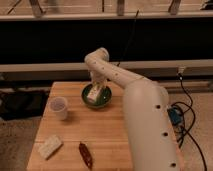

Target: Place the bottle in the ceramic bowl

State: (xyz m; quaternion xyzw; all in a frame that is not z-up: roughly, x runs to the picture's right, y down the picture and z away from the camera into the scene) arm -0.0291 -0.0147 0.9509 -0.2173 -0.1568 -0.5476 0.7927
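One bottle [93, 93], seemingly just under jaws

The small cream bottle [93, 93] rests inside the ceramic bowl [105, 100], a round, glossy dark green one. The bowl stands near the far edge of the wooden table [100, 131]. The gripper [98, 86] hangs just above the bottle.

Bottle [93, 94] cream w/ pale label; ceramic bowl [106, 101] dk green, lighter green inside. Gripper [98, 85], whitish, just above the bowl. Cup [58, 107] translucent white, table [107, 130] tan wood.

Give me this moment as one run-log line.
tool: low over ceramic bowl | bottle: inside bowl, under tool | cup: left of bowl
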